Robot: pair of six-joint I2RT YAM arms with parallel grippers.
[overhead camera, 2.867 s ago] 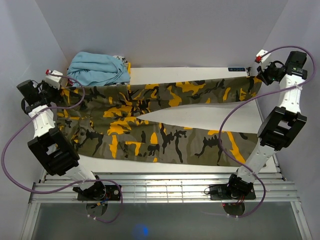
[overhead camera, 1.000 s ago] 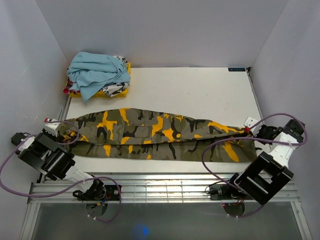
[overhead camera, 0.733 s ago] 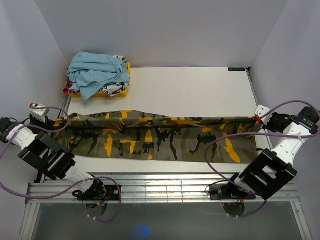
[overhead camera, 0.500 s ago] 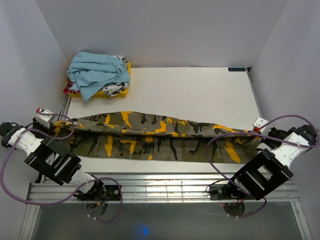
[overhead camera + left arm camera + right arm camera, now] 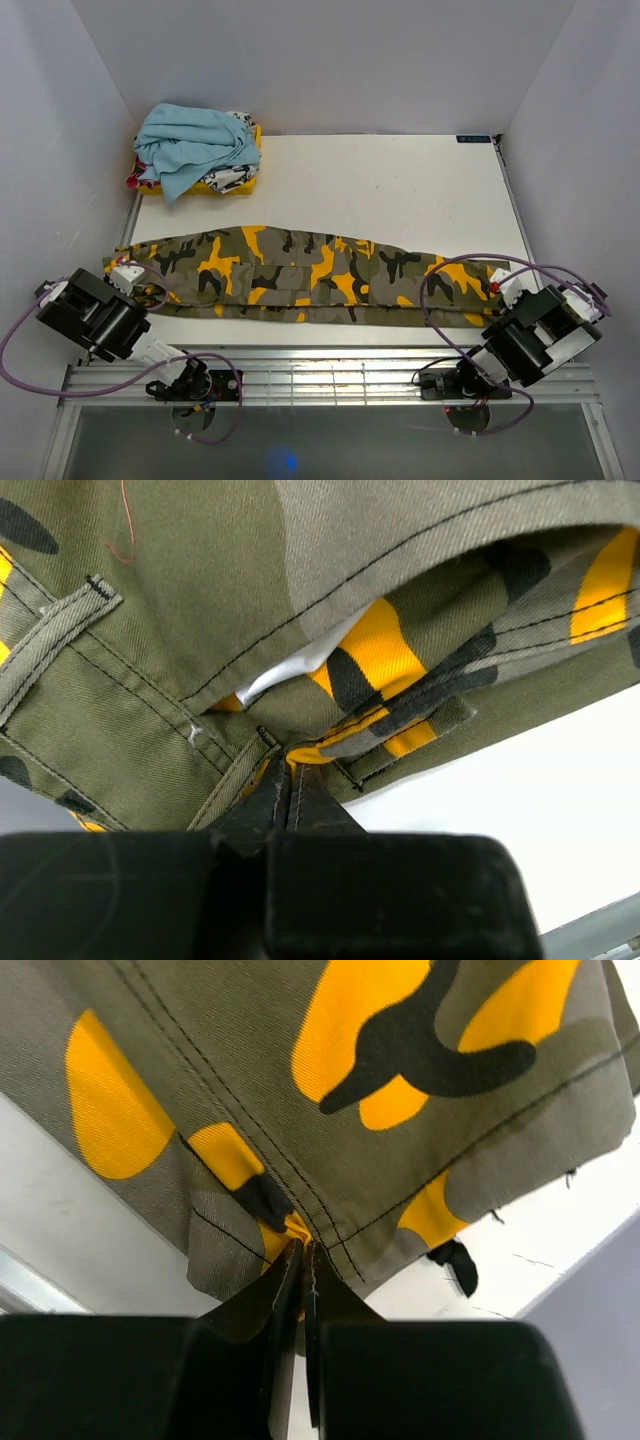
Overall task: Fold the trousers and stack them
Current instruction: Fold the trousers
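The camouflage trousers (image 5: 300,272) lie folded lengthwise, one leg over the other, as a long band across the near part of the table. My left gripper (image 5: 122,268) is shut on the waistband end at the left; the wrist view shows the fingertips (image 5: 285,775) pinching the trousers (image 5: 250,610) at a belt loop. My right gripper (image 5: 497,287) is shut on the leg-cuff end at the right, where its tips (image 5: 302,1250) clamp the hem of the trousers (image 5: 330,1090). Both arms sit low at the near table edge.
A light blue garment (image 5: 190,145) sits crumpled on printed cloth in a yellow bin at the table's far left corner. The white table (image 5: 400,190) is walled on three sides. A metal rail (image 5: 320,370) runs along the near edge.
Both grippers carried the held edge of the trousers from the far side toward the near edge, folding one leg over the other, then lowered it flat onto the table.
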